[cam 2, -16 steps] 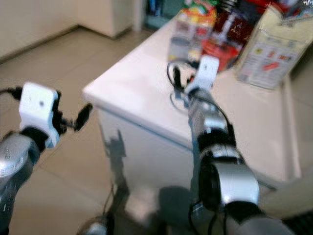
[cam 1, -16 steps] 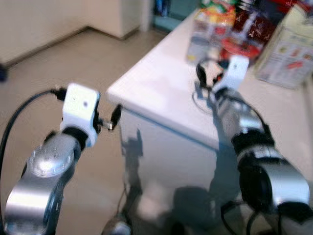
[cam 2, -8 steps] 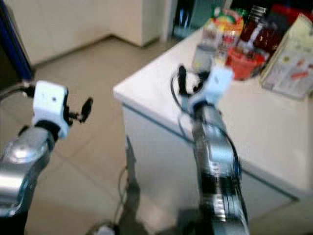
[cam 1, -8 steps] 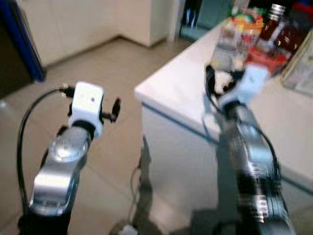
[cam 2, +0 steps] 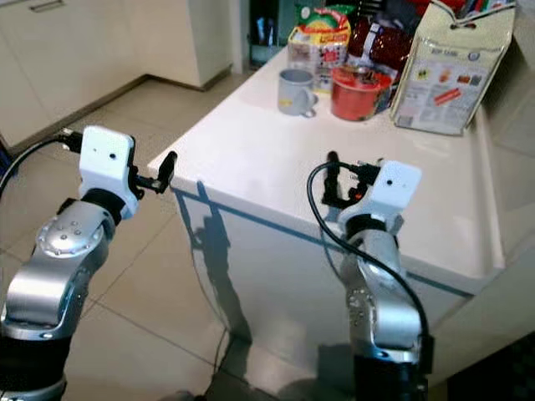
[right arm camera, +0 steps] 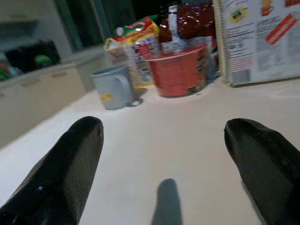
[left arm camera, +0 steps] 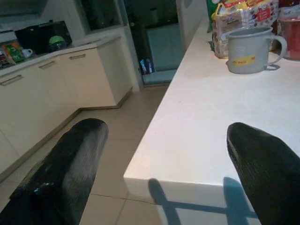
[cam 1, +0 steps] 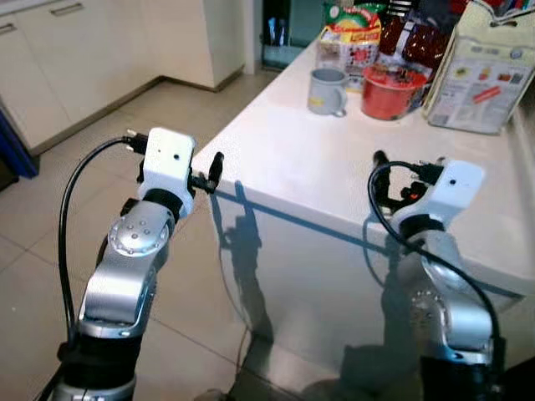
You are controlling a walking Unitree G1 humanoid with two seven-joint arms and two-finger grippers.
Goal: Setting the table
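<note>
Bench [cam 1: 276, 159], white and broad, carries everything here; the robot stands at its near corner, probably squaring up before it reaches for anything. The bench's goods are crowded at the far end, leaving the near stretch bare, which would suit laying places. Largest among them is a tall pale carton [cam 1: 476, 71] with printed panels, upright at the far right. Beside it sit snack bags [cam 1: 355, 38], bright and crinkled, then a red bowl [cam 1: 391, 88] with something inside that I cannot identify. Just left of the bowl stands the grey mug [cam 1: 328, 90], upright, handle toward the bowl, a small yellow mark on its side; it looks like the likeliest item to set out.

The left gripper [left arm camera: 164, 173] hangs off the bench's corner over the tiled floor [cam 1: 50, 209], fingers spread wide and empty. The right gripper [right arm camera: 164, 164] hovers low above the bench top, well short of the mug, fingers likewise wide apart, holding nothing.
</note>
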